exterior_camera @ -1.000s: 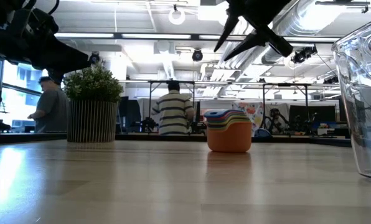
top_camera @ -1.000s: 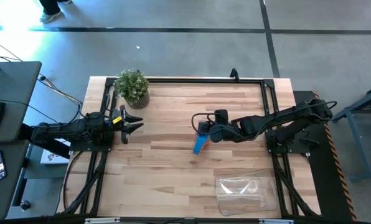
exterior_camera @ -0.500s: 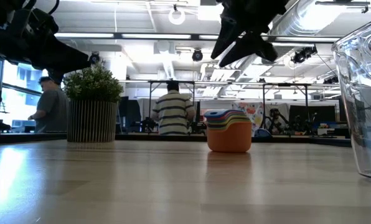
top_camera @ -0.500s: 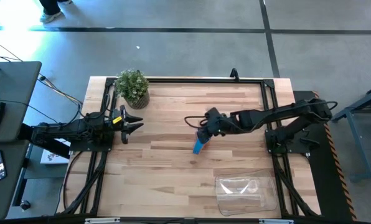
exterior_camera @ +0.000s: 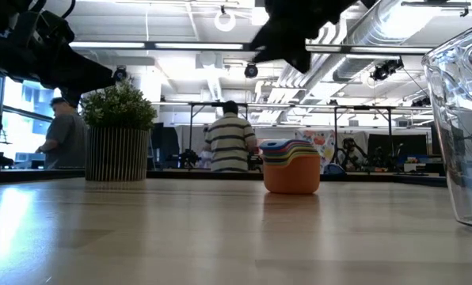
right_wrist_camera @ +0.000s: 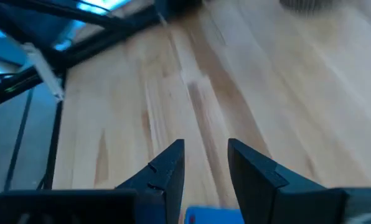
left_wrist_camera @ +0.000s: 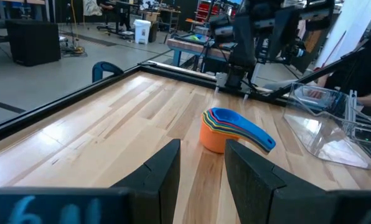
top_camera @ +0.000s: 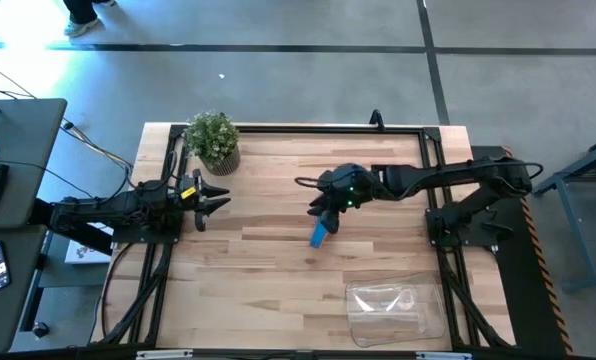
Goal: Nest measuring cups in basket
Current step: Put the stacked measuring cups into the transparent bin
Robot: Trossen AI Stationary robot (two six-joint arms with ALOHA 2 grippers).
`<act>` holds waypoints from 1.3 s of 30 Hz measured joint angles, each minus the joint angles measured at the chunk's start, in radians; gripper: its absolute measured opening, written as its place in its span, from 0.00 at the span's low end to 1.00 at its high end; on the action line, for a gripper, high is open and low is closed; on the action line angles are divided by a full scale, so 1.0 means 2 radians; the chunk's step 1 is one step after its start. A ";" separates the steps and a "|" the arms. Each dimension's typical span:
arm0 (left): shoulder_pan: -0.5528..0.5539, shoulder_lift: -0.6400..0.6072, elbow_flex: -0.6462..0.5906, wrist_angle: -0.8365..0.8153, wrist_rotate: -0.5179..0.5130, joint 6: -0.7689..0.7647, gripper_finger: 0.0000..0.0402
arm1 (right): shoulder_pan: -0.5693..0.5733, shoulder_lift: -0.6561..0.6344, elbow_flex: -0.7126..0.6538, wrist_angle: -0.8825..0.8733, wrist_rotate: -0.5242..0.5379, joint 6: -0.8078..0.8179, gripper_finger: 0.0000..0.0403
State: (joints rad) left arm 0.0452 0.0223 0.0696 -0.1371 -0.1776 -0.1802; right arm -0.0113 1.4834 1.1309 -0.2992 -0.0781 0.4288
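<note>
The measuring cups stand nested in one stack on the table's middle, an orange cup at the bottom and a blue one on top. The stack's blue handle points toward the near edge. My right gripper hovers open above the stack, tilted down and touching nothing; in its wrist view only a blue bit shows below the fingers. The clear basket rests near the table's front right. My left gripper waits open at the table's left, pointing level at the cups.
A potted plant stands at the far left of the table. A black frame runs along the table's edges. Bare wood lies between the cups and the basket. A person stands in the room behind.
My right gripper has swung a little toward the table's left above the cups and has rolled about its own axis, staying clear of them. The stack of cups and the basket have kept their places.
</note>
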 joint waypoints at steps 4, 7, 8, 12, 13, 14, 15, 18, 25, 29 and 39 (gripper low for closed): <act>0.000 0.000 0.000 0.000 0.000 0.000 0.29 | -0.005 0.000 0.004 0.040 -0.012 -0.069 0.29; 0.000 0.000 0.000 0.000 0.000 0.000 0.29 | -0.009 0.000 0.027 0.040 -0.012 -0.127 0.29; 0.000 0.000 0.000 0.000 0.000 0.000 0.29 | -0.011 0.000 0.036 0.039 -0.011 -0.147 0.29; 0.000 0.000 0.000 0.000 0.000 0.000 0.29 | -0.018 0.000 0.082 0.008 0.001 -0.223 0.29; 0.000 0.000 0.000 0.000 0.000 0.000 0.29 | -0.021 0.000 0.095 -0.002 0.001 -0.242 0.28; 0.000 0.000 0.000 0.000 0.000 0.000 0.29 | -0.024 0.000 0.107 -0.014 0.002 -0.259 0.28; 0.000 0.000 0.000 0.000 0.000 0.000 0.29 | -0.028 0.000 0.120 -0.028 0.002 -0.274 0.28; 0.000 0.000 0.000 0.000 0.000 0.000 0.29 | -0.040 0.001 0.158 -0.067 0.005 -0.317 0.28; 0.000 0.000 0.000 0.000 0.000 0.000 0.29 | -0.064 0.026 0.228 -0.151 0.011 -0.363 0.28; 0.000 0.000 0.000 0.000 0.000 0.000 0.29 | -0.071 0.053 0.262 -0.218 0.007 -0.407 0.28; 0.000 0.000 0.000 0.000 0.000 0.000 0.29 | -0.069 0.098 0.289 -0.304 -0.034 -0.519 0.28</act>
State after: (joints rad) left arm 0.0455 0.0227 0.0696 -0.1368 -0.1780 -0.1802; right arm -0.1484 1.6799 1.7096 -0.9069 -0.1460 -0.6087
